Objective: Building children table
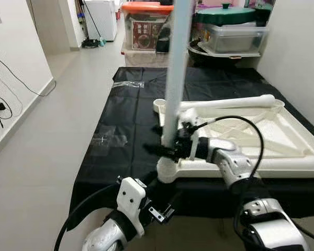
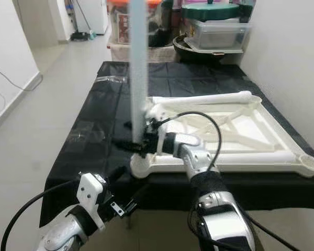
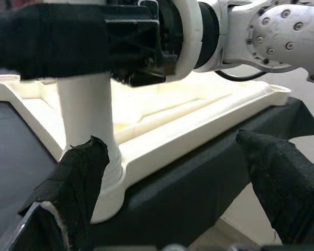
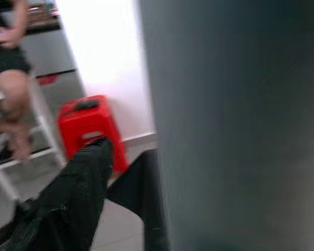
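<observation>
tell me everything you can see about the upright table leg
The table leg is a plain, smooth, round tube, pale white with a bluish cast, plastic by the look of it. It stands upright, its foot seated in the near-left corner socket of the upturned white tabletop, which lies on a black sheet. Its top runs out of the picture. The right gripper is open around it just above the socket; the open left gripper hovers close by.

Soft, even indoor light fills both eye views, bright on the pale floor and walls, with little hard shadow. The upright table leg [image 1: 177, 63] looks washed out and slightly smeared. In the left wrist view the black right gripper is blurred (moving). The right wrist view is soft all over; beyond its finger [image 4: 76, 198], the white wall glares.
</observation>
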Available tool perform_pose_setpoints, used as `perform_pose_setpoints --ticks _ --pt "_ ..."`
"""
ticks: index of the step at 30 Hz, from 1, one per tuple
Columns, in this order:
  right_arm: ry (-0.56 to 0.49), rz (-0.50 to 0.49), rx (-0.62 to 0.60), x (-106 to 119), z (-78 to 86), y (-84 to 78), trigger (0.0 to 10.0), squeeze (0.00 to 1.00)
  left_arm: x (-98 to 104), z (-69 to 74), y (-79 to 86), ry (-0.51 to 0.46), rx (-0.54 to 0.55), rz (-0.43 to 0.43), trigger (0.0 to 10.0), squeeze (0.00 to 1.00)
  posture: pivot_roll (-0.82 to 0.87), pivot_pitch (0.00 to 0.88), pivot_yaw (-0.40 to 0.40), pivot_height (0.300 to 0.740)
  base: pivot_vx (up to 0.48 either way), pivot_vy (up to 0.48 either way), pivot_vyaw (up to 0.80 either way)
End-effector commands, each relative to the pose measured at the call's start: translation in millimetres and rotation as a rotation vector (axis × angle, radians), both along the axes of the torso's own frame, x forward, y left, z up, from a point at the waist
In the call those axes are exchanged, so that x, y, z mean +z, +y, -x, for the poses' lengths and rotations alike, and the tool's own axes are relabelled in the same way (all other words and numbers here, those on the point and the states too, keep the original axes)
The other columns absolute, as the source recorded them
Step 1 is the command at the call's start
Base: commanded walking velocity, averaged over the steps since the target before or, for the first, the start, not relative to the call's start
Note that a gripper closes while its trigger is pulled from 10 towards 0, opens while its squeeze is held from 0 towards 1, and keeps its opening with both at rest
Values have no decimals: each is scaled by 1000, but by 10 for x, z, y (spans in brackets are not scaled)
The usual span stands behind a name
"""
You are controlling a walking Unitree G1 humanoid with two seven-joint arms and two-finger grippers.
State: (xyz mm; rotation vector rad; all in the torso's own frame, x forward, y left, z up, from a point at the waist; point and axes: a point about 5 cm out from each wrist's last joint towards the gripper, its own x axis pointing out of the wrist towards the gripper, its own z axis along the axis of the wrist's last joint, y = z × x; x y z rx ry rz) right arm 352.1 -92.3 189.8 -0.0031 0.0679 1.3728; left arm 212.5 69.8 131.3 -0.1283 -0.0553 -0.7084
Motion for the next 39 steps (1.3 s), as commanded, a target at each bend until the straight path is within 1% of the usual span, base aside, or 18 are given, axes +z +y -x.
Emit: perform_pose_setpoints --ticks 1,3,4,14,16,17,19,20,21,24,28,33,34,35,36,37,38,39 --pt "-6 39 58 -43 18 121 3333 0 -24 -2 3 9 6 -2 10000 0 99 22 -40 740 0 0 0" --pt "-6 39 58 -43 18 121 3333 0 -24 -2 3 9 6 -2 10000 0 99 22 -40 740 0 0 0" --pt "-4 30 52 -40 5 124 0 0 -26 -2 5 9 5 -2 10000 0 100 23 -36 740 0 0 0" --pt "-86 -54 -258 15 -144 69 0 0 -27 -2 10 8 4 -5 10000 0 94 26 -34 740 0 0 0" --pt "-84 -40 -639 -39 -280 -57 0 0 -24 -5 19 5 13 -6 10000 0 87 26 -31 740 0 0 0" --pt "-84 -40 -639 -39 -280 -57 0 0 -24 -5 19 5 13 -6 10000 0 87 26 -31 740 0 0 0" --pt "-34 -16 -998 -155 -333 -245 0 0 -21 -11 36 2 28 -11 10000 0 80 28 -26 740 0 0 0" --pt "-34 -16 -998 -155 -333 -245 0 0 -21 -11 36 2 28 -11 10000 0 80 28 -26 740 0 0 0" --pt "-12 -1 -1212 -233 -302 -393 0 0 -20 -15 46 0 40 -15 10000 0 79 27 -25 740 0 0 0" --pt "3 8 -1349 -286 -267 -496 0 0 -20 -18 53 -2 47 -17 10000 0 79 27 -25 740 0 0 0" --pt "65 -5 -1711 -378 -16 -617 0 0 -33 -43 97 4 97 -37 10000 0 85 27 -28 740 0 0 0" --pt "87 -49 -1844 -349 47 -538 0 0 -60 -70 137 19 147 -59 10000 0 87 27 -31 740 0 0 0" --pt "92 -70 -1836 -333 34 -499 1529 0 -64 -73 140 22 151 -61 10000 0 87 27 -31 740 0 0 0" --pt "92 -70 -1836 -333 34 -499 1529 0 -64 -73 140 22 151 -61 10000 0 87 27 -31 740 0 0 0" --pt "95 -91 -1819 -306 17 -447 10000 0 -65 -73 140 24 151 -59 10000 0 88 28 -30 740 0 0 0" --pt "84 -119 -1796 -270 0 -413 10000 0 -65 -71 138 24 149 -59 10000 0 86 28 -31 740 0 0 0" --pt "34 -154 -1750 -216 -20 -390 10000 1000 -67 -70 135 26 146 -59 10000 0 86 28 -31 740 0 0 0" --pt "34 -154 -1750 -216 -20 -390 10000 1000 -67 -70 135 26 146 -59 10000 0 86 28 -31 740 0 0 0"
